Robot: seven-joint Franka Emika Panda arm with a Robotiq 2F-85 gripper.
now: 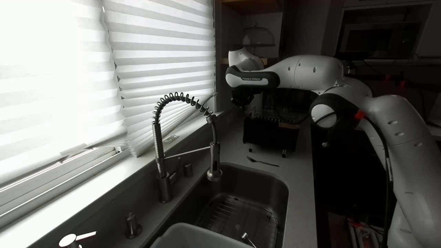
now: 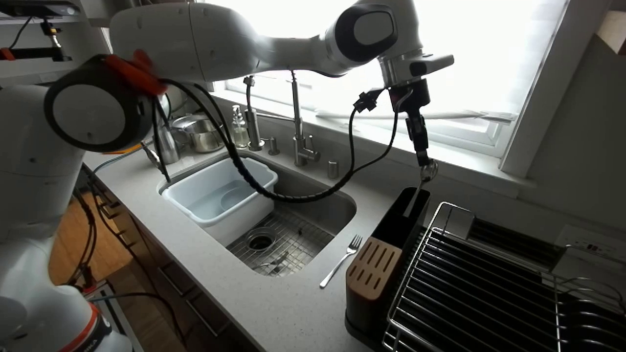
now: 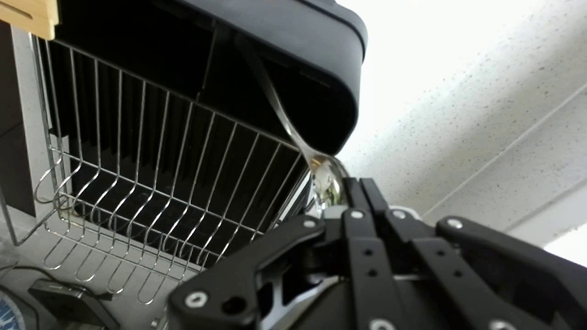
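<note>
The hand point(image 3: 362, 181) is clenched on the spoon point(image 3: 328, 181) at the bowl end, with its 2 fingers point(image 3: 353, 195) close together. The spoon is tilted: bowl up, handle point(image 3: 275, 101) slanting down into the uncovered part of the black caddy point(image 3: 302, 36). In the wrist view, a thin divider point(image 3: 208, 64) crosses the caddy beside the handle. The handle's lower end is in shadow; contact with the caddy floor cannot be told.

The caddy stands on the worktop point(image 2: 293, 313), directly beside the wire rack point(image 2: 558, 313). A slotted wood insert point(image 2: 374, 266) covers the end away from the window point(image 2: 469, 134).

A fork point(image 2: 338, 267) lies flat on the worktop between the caddy and the sink point(image 2: 337, 208), tines toward the window side. It shows in both exterior views.

A wire grid point(image 2: 313, 239) lines the sink floor. A white tub point(image 2: 244, 220) containing liquid sits at the sink end away from the caddy. In an exterior view, a 2nd fork point(image 1: 245, 236) lies in the sink near the tub. The spring faucet point(image 1: 157, 144) rises between the sink and the window. A pleated blind point(image 1: 165, 44) hangs over the window.
</note>
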